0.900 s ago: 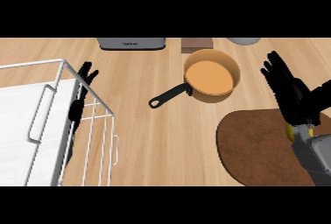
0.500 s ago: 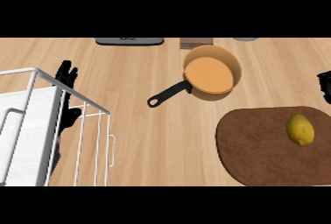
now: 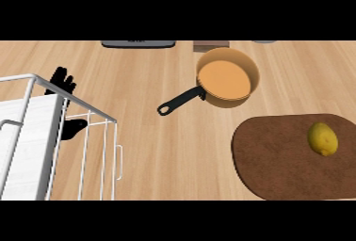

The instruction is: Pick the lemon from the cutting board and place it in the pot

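A yellow lemon [image 3: 323, 139] lies on the dark brown cutting board [image 3: 278, 164] at the lower right. The orange pot [image 3: 226, 77] with a black handle stands behind the board, near the top middle, and holds nothing. My left hand [image 3: 64, 89] rests open at the left, fingers up, partly behind the white wire rack. My right hand shows nowhere in the head view.
A white wire rack [image 3: 52, 141] fills the lower left corner. At the counter's far edge sit a dark grey flat thing [image 3: 138, 44], a small brown block [image 3: 211, 45] and a grey rim [image 3: 264, 41].
My right hand has gone out of view at the right, uncovering the lemon on the board. The rack and my left hand sit further left.
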Tool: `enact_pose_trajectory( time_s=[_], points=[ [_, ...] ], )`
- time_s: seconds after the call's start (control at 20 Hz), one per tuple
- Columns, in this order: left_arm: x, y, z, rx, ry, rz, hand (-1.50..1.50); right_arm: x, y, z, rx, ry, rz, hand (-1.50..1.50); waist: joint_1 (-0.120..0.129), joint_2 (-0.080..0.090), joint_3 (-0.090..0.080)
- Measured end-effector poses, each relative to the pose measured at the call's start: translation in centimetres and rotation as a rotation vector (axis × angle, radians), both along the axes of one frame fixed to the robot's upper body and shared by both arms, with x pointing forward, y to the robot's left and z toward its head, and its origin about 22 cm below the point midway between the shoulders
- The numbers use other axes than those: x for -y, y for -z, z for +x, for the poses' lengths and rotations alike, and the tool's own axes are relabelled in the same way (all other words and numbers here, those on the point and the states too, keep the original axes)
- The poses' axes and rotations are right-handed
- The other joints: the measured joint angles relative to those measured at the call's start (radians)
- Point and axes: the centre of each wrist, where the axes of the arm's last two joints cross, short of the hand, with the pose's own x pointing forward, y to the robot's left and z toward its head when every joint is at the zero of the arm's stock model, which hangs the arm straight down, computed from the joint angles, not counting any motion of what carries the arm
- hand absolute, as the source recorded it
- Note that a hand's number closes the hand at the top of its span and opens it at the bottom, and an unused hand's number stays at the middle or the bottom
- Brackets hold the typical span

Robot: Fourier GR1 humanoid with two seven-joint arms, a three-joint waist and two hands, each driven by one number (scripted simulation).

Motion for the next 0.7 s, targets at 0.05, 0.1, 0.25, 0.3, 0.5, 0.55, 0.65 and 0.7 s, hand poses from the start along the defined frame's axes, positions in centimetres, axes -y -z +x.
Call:
enact_pose_trajectory(
  time_s=[0.05,0.1,0.25,0.3,0.5,0.55,0.65,0.7],
  points=[
    [0.1,-0.1,-0.2,-0.010,-0.009,0.003,0.00,0.6,-0.5,-0.2,0.000,-0.019,-0.011,-1.50,0.000,0.000,-0.001],
    [0.0,-0.3,0.0,-0.016,-0.013,0.003,0.00,0.9,-1.0,-0.2,-0.012,-0.040,-0.027,-1.50,-0.001,0.001,-0.002],
    [-0.3,-0.8,-0.2,-0.023,-0.017,0.001,0.00,1.5,-2.8,-0.2,-0.103,-0.099,-0.089,-1.50,-0.002,0.000,-0.004],
    [-0.2,-0.7,-0.2,-0.023,-0.016,-0.001,0.00,1.6,-3.6,-0.1,-0.144,-0.123,-0.114,-1.50,-0.002,0.000,-0.005],
    [-0.1,-0.5,-0.4,-0.029,-0.011,-0.001,0.00,0.8,-6.4,0.6,-0.339,-0.214,-0.253,-1.50,0.000,-0.001,-0.006],
    [-0.1,-0.5,-0.4,-0.028,-0.013,0.001,0.00,0.1,-6.7,1.0,-0.380,-0.232,-0.287,-1.50,0.001,-0.001,-0.006],
    [0.1,-0.3,-0.6,-0.030,-0.014,0.000,0.00,-0.9,-7.2,1.3,-0.464,-0.262,-0.358,-1.50,0.000,-0.001,-0.006],
    [0.0,-0.4,-0.4,-0.030,-0.015,-0.001,0.00,-1.6,-7.5,1.7,-0.502,-0.274,-0.391,-1.50,0.000,-0.001,-0.007]
  ],
)
